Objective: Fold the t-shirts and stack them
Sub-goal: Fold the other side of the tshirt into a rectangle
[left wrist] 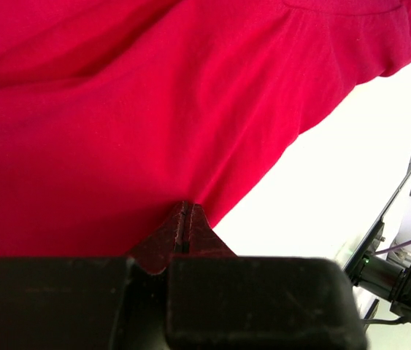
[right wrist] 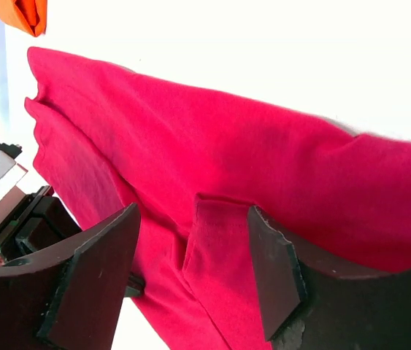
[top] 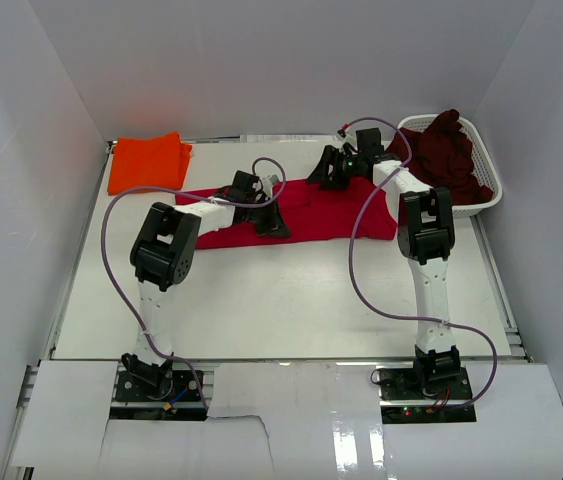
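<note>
A crimson red t-shirt [top: 331, 215] lies spread across the back middle of the table. My left gripper [top: 269, 220] rests on its front part. In the left wrist view its tips [left wrist: 185, 208] are shut, pressed to the red cloth [left wrist: 154, 95] near its edge; no cloth shows between them. My right gripper [top: 333, 170] hangs over the shirt's back edge. It [right wrist: 193, 211] is open, its fingers [right wrist: 274, 270] standing either side of a loose fold of the red shirt [right wrist: 263, 160]. A folded orange t-shirt [top: 148, 162] lies at the back left. A maroon t-shirt [top: 446, 155] is heaped in the basket.
The white lattice basket [top: 489, 168] stands at the back right corner. White walls close in the table on the left, back and right. Purple cables loop from both arms. A corner of the orange shirt [right wrist: 22, 14] shows in the right wrist view.
</note>
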Robot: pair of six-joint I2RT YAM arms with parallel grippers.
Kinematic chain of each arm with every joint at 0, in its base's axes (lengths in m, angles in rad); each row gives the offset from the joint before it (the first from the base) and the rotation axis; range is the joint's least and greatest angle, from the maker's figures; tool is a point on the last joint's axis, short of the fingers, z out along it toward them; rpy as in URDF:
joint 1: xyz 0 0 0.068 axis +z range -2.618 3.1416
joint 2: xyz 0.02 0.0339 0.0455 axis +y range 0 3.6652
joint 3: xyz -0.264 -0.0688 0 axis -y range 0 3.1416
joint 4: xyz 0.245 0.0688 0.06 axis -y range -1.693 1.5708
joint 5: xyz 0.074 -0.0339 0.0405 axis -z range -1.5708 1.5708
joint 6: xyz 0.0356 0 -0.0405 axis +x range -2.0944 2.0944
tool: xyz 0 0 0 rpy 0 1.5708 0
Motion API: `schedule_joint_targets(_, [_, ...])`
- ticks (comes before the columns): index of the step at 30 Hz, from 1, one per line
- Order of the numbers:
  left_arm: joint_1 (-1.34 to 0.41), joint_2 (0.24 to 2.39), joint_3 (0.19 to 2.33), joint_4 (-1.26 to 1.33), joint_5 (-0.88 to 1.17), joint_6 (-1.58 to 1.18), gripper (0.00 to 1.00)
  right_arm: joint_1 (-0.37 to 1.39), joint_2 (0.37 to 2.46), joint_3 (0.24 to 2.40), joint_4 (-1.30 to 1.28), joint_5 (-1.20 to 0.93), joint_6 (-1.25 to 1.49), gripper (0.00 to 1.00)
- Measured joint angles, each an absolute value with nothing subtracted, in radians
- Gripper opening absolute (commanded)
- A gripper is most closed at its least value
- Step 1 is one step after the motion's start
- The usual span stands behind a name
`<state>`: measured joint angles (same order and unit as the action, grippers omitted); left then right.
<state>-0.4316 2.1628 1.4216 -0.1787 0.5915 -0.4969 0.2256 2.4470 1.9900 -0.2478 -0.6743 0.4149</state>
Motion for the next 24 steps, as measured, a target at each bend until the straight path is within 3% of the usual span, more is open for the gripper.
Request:
schedule_joint_targets(13, [-0.447,2.147,1.399,-0.178,0.588,-0.496,0.00,0.203,2.368,1.916,-0.217,-0.690,0.277,0.73])
schedule_joint_targets(19, [-0.456,2.089,1.332,-0.195,0.566,-0.481,0.00,0.194,2.196,1.890,-0.254,-0.635,0.184,0.73])
schedule_joint_targets(24, [-0.460,2.024,1.287,-0.244,0.533,-0.457,0.00,0.192,1.978,1.717,-0.331,-0.521,0.132,0.73])
